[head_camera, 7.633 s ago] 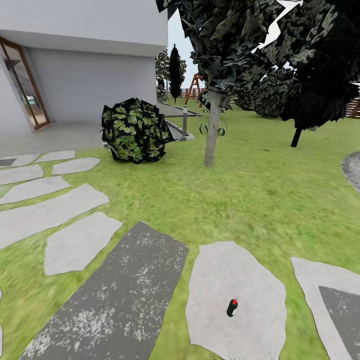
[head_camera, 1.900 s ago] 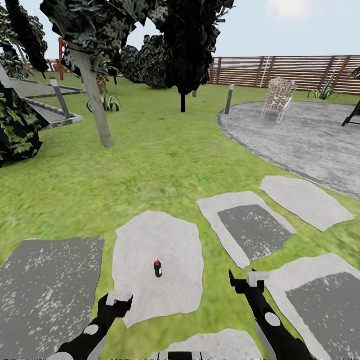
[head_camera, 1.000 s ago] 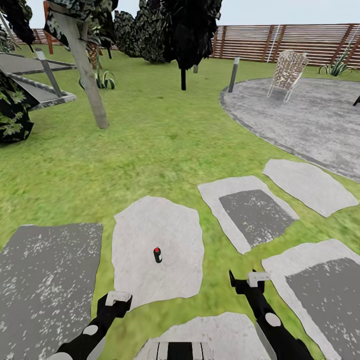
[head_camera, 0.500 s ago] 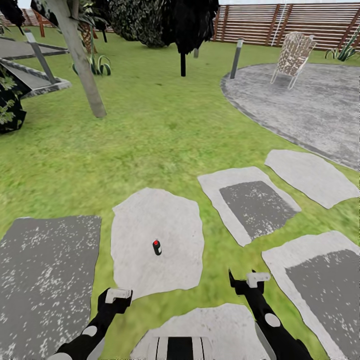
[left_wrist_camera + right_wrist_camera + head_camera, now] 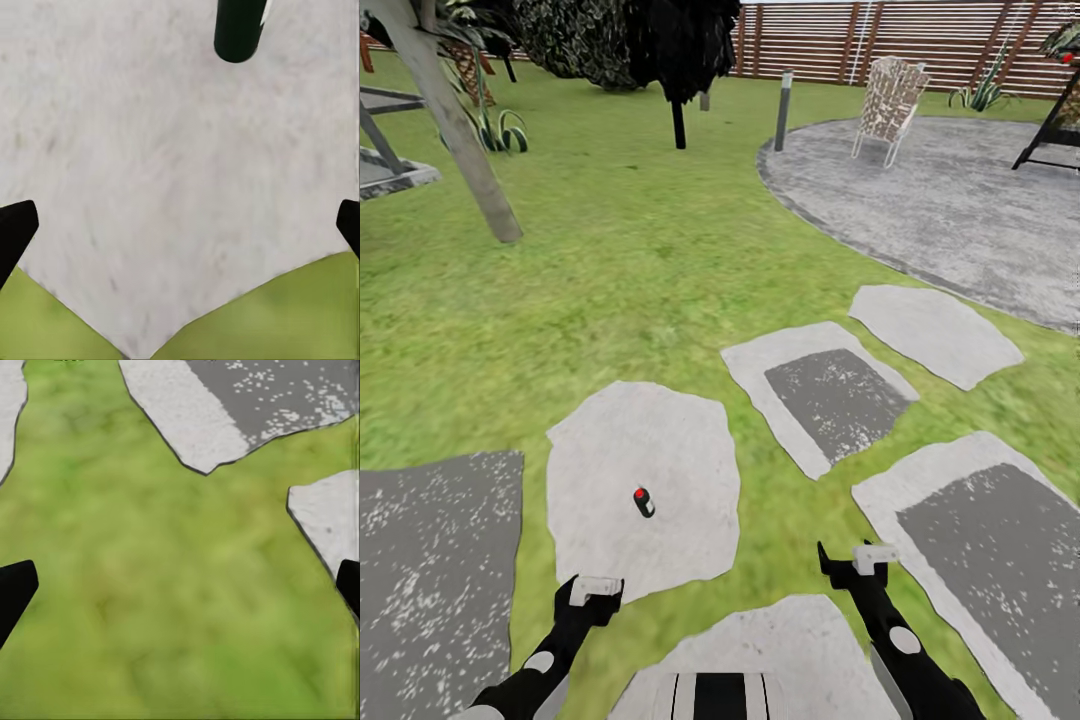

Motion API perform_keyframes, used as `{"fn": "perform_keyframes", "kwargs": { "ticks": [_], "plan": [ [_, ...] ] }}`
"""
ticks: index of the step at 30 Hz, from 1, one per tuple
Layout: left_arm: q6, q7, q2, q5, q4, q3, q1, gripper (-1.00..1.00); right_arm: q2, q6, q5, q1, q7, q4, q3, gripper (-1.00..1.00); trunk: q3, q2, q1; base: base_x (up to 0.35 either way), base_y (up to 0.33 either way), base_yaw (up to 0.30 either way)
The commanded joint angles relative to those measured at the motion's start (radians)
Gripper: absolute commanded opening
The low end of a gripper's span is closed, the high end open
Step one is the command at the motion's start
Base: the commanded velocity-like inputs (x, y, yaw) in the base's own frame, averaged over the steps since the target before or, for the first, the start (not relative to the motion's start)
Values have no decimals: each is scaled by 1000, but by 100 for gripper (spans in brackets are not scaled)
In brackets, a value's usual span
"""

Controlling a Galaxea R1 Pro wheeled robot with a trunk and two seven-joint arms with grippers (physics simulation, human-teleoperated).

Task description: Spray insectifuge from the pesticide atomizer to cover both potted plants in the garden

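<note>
Pesticide atomizer (image 5: 644,501) upright on pale stepping stone (image 5: 660,450), just ahead of left pincer (image 5: 589,592). Left and right pincer (image 5: 857,562) both spread wide, empty, left over stone, right over lawn (image 5: 640,270).

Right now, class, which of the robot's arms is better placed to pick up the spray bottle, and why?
Left. The pesticide atomizer stands on the pale stone just ahead of the left gripper, and its wrist camera sees it. The right gripper hangs open over grass, farther off.

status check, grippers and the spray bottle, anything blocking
Left gripper open and empty, right gripper open over grass. Small dark green spray bottle with red-tipped top stands on pale flat stepping stone, just ahead of left gripper. Nothing in between.
</note>
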Motion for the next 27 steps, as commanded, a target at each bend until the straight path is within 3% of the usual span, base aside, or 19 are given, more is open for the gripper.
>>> {"fn": "perform_keyframes", "kwargs": {
  "ticks": [1, 8, 18, 27],
  "plan": [
    [-3, 0, 1, 6, 0, -6, 0, 100, 0, -3, 2, -1, 1, 1, 0, 100, -1, 0, 0, 191, 0, -194],
    [-5, 2, 1, 6, 0, -6, 1, 100, 1, -3, 2, -1, 1, 1, 0, 100, -1, 0, 0, 305, 0, -61],
    [-7, 2, 2, 6, 0, -5, 0, 100, 1, -3, 2, 0, 1, 1, 0, 100, -1, 0, 0, 47, 0, -1],
    [-7, 2, 2, 6, 0, -5, 1, 100, 1, -3, 2, -1, 1, 1, 0, 100, -1, 0, 0, 172, -50, 0]
  ]
}}
